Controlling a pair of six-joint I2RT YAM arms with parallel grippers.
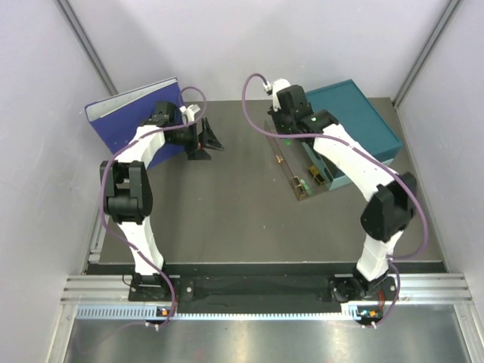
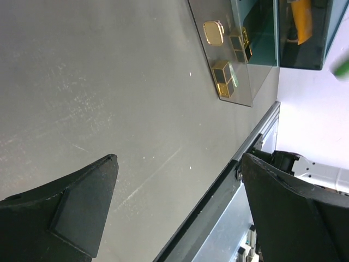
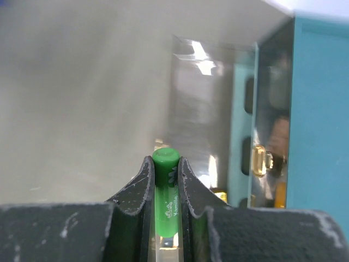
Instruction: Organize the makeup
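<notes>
1. Right gripper (image 3: 165, 162): the jaws are closed on a green capsule (image 3: 165, 199), pinching it across the barrel. The rounded cap stands just proud of the fingertips. The gripper hangs close beside the teal drawer box (image 3: 319, 109).
2. Green capsule: by its look it is light, rigid, glossy plastic with white print down one side. A round, smooth barrel is likely to roll or swivel between flat pads. The best hold is across the middle of the barrel, as here, and a gentle squeeze should be enough.
3. Clear tray (image 1: 293, 172): it is drawn out from the box's open face and lies flat on the table (image 1: 227, 212), directly ahead of the held capsule.
4. Gold-and-black cases (image 2: 224, 79): two lie in the tray, one nearer the box than the other. Their flat sides suggest they will stay where they are set. A small gold oval handle is fixed to the tray's front near them.
5. Yellow-orange tube (image 2: 300, 22): it sits inside the box behind the tinted front, only partly visible.
6. Left gripper (image 2: 179, 164): the jaws are spread wide with nothing between them. It hovers over bare table, well apart from the box.
7. Blue binder (image 1: 128, 121): it stands at the table edge farthest from the box and plays no part in the task.
8. Judgement: the capsule should be released low into the tray, since it will probably roll.
</notes>
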